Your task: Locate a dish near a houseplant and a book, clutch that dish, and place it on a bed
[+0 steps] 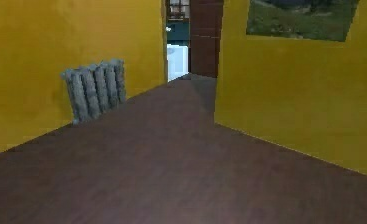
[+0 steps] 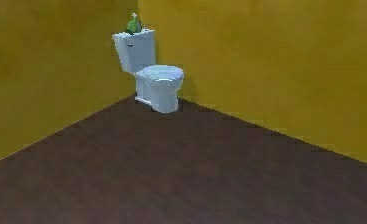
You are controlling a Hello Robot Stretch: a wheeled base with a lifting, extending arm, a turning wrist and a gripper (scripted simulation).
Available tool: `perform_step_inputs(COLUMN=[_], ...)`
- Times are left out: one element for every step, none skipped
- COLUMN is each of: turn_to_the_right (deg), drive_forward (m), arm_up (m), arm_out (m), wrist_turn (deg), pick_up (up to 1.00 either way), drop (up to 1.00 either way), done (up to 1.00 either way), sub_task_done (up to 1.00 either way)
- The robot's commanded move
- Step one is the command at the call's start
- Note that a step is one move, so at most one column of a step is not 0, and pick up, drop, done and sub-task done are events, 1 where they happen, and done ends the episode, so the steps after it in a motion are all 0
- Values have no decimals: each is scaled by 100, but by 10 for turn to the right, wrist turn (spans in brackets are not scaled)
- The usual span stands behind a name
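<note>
A small green plant-like thing (image 2: 134,22) stands on the tank of a white toilet (image 2: 151,72) in the corner of yellow walls in the arm side view. No dish, book or bed can be made out in either view.
A grey radiator (image 1: 94,89) hangs on the yellow wall at the forward view's left. A doorway (image 1: 179,42) opens at the far end, with a dark brown door (image 1: 205,38) beside it. A landscape picture (image 1: 301,17) hangs on the wall at the right. Dark wood floor (image 1: 161,160) stretches ahead.
</note>
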Motion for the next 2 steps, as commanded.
perform_step_inputs(turn_to_the_right=[0,0], drive_forward=[100,100], arm_up=[0,0], arm_out=[0,0], wrist_turn=[0,0], pick_up=[0,0], drop=[0,0], done=[0,0], sub_task_done=[0,0])
